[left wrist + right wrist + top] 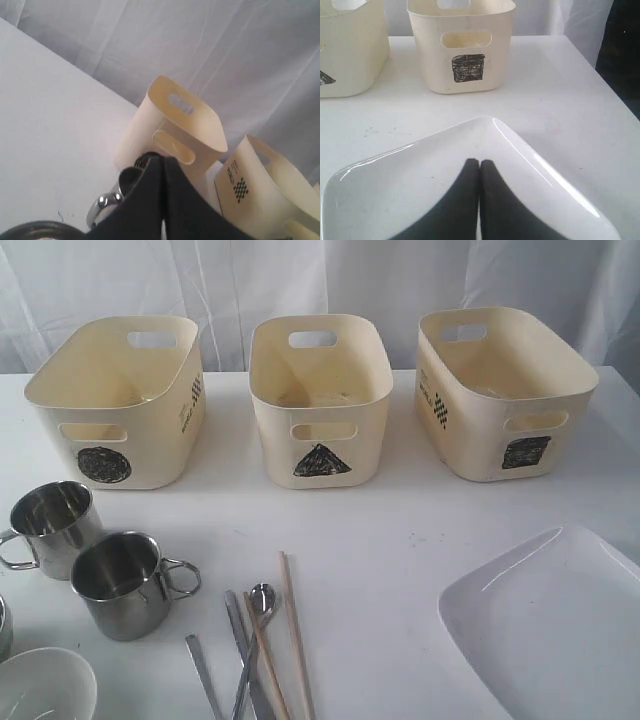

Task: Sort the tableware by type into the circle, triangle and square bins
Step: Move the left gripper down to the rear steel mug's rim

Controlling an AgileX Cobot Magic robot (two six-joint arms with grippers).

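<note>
Both pincers sit closed as I watch from my station, fingertip against fingertip and gripping nothing; the left gripper [164, 158] hangs just beside a shiny mug handle [102, 205], with two cream tubs beyond it, the right one showing a checkered mark on its side in that wrist view; the right gripper [479, 161] hovers over the large white plate [420, 190], its tips pointing towards the square bin [462, 45]. On the white table [400, 530] I see the three tubs upright in a row along the back, each apart from the next; the circle bin [115, 405] stands on the left, the triangle bin [320, 400] in the middle, and the square bin on the right. All the tableware I can see lies in front of them on the tabletop; the rear mug [55, 525] and the front mug [122, 585] stand upright just beside each other at the front left; the white bowl [45, 685] sits in the near left corner, cut by the frame; the chopsticks [295, 630], the steel spoon [260, 605] and the flat cutlery [205, 675] lie in a loose, overlapping bunch at the front middle; the plate fills the front right corner, well apart from that bunch.
</note>
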